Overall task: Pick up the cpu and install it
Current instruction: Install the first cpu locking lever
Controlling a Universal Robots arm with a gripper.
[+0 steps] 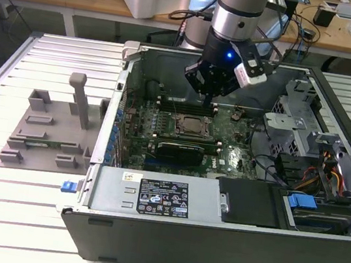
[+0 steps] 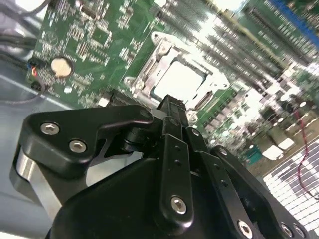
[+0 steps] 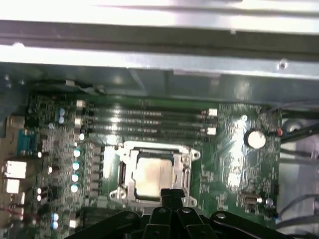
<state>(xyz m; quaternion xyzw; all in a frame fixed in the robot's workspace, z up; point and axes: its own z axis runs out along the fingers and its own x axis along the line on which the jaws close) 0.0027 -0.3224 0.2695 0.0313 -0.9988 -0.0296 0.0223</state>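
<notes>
While the arm is reaching down into the open case, the pincer is hanging just above the motherboard, its fingers drawn together into one narrow black tip and gripping nothing. In the exterior view the cpu is lying flat in the socket, just below the pincer's tip and apart from it. In the first wrist view the cpu is sitting square inside the silvery socket frame, with the closed fingertips showing at the socket's near edge, over the frame and not touching the chip. In the second wrist view the pale cpu is lying just beyond the pincer, again separate from it. A grey tray with upright posts is resting on the slatted tabletop beside the case, on the exterior view's left.
</notes>
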